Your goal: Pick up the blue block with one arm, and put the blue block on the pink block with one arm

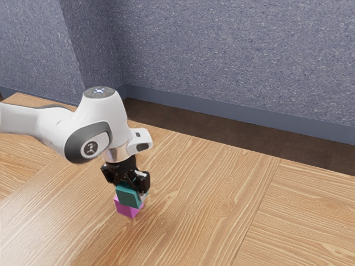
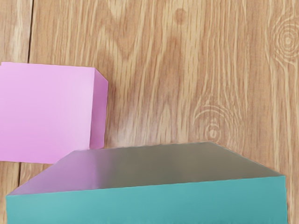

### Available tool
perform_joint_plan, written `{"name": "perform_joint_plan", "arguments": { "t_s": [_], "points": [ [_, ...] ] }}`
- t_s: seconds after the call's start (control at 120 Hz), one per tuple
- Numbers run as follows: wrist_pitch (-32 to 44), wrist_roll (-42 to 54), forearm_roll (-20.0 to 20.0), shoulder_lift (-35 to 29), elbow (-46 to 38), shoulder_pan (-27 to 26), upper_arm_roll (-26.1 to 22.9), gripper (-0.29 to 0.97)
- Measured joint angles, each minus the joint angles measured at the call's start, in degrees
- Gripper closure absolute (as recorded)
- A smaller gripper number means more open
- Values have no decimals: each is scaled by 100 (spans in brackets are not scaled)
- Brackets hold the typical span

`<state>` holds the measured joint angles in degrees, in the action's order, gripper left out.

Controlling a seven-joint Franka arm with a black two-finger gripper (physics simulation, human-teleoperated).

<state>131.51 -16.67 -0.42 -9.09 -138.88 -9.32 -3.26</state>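
Directly under the white arm's (image 1: 94, 127) wrist, the black two-finger pincer (image 1: 128, 187) points straight down at the table. Its fingers stand about one block-width apart, with the teal-blue cubic block (image 1: 128, 195) clamped between them. One finger presses on the side toward the exterior view's left and the other on the side toward its right. They close over the block's upper part, and its lower part shows below the fingertips.

In the wrist view the teal-blue cubic block (image 2: 149, 196) lies close under the hand, with its flat top face and one upright side face visible. It sits level and is not tipped. It looks about as wide as it is deep and tall, so I cannot make out a long axis. Its straight edges run close to parallel with those of the block below.

Lower down and off to the left in the wrist view is the pink cubic block (image 1: 126, 209), which rests flat on the light wooden plank table (image 1: 222, 210). In the exterior view the teal-blue cubic block partly hides it, and no gap is visible. I cannot tell whether the two faces truly touch. In the wrist view much of the pink cubic block (image 2: 46, 112) shows beside the held block, with its top face bare and one corner hidden behind it. The bare table (image 2: 187, 70) around them shows wood grain and knots.

Beyond the table's far edge are a dark brown floor (image 1: 249, 133) and a grey-blue speckled wall (image 1: 222, 50).
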Motion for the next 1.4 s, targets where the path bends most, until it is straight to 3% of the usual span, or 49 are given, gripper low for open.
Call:
{"name": "perform_joint_plan", "arguments": {
  "t_s": [0.267, 1.167, 1.4],
  "points": [
    [-108, 64, 45, 367, 152, 705, 113, 27],
    [-114, 621, 40, 1033, 745, 733, 119, 28],
    [-106, 690, 16, 809, 746, 700, 123, 10]
  ]
}}
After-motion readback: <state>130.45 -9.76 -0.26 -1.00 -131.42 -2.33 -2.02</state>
